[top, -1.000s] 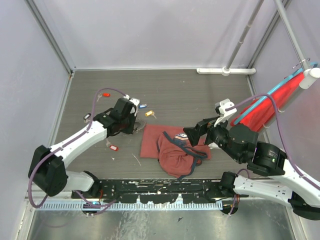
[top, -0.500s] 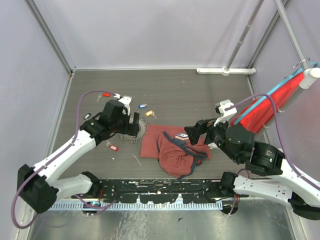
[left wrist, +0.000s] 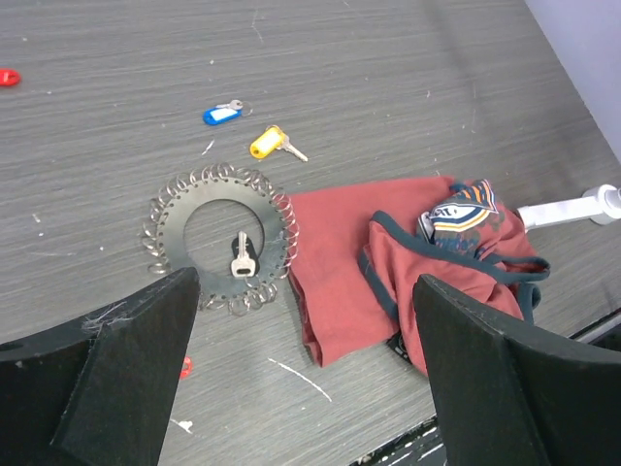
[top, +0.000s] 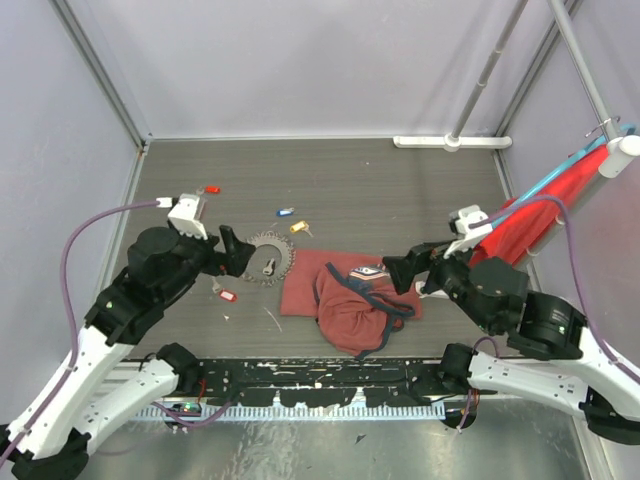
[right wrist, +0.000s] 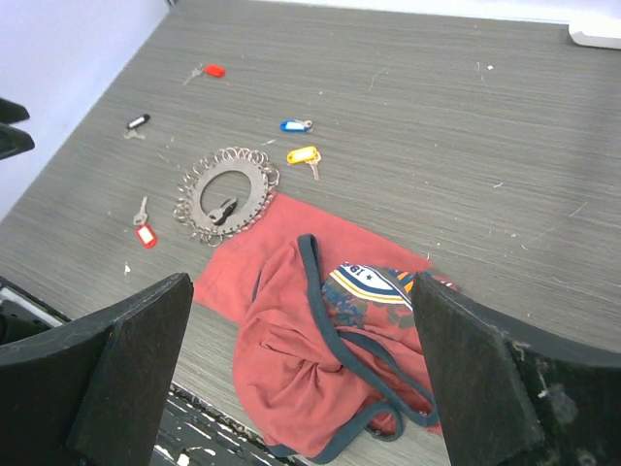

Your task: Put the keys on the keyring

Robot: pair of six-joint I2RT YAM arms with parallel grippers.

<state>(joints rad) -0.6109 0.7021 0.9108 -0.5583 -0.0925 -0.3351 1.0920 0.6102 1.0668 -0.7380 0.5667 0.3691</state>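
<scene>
**keyfan22:** ok so where's the ring sitting right now?

**benchwatcher:** The flat grey metal keyring [top: 268,256] [left wrist: 221,238] [right wrist: 225,194], fringed with little wire loops, lies flat on the grey wood-grain table [top: 400,190], left of the middle. Its right side is just beside the left edge of the crumpled dark-red cloth bag [top: 345,300] [left wrist: 388,262] [right wrist: 310,359]. A small silver-and-black key [left wrist: 242,257] [right wrist: 225,208] lies on the ring's near band. Honestly can't tell if it's threaded on.

**keyfan22:** and the loose ones?

**benchwatcher:** The blue-tagged key [top: 286,212] [left wrist: 223,113] [right wrist: 295,125] and the yellow-tagged key [top: 299,227] [left wrist: 267,144] [right wrist: 304,154] sit side by side just past the ring, on the far-edge side. The far red-tagged key [top: 211,188] [right wrist: 212,70] is off toward the far left corner. The near red-tagged key [top: 226,294] [right wrist: 146,235] lies near the ring, on its near-left side. The black-tagged key [right wrist: 136,122] is by the left edge.

**keyfan22:** claws?

**benchwatcher:** The left claw [top: 236,254] [left wrist: 306,282] hangs just left of the ring, fingers spread wide with nothing between them. The right claw [top: 405,270] [right wrist: 303,282] is over the bag's right end, also spread wide and empty.
</scene>
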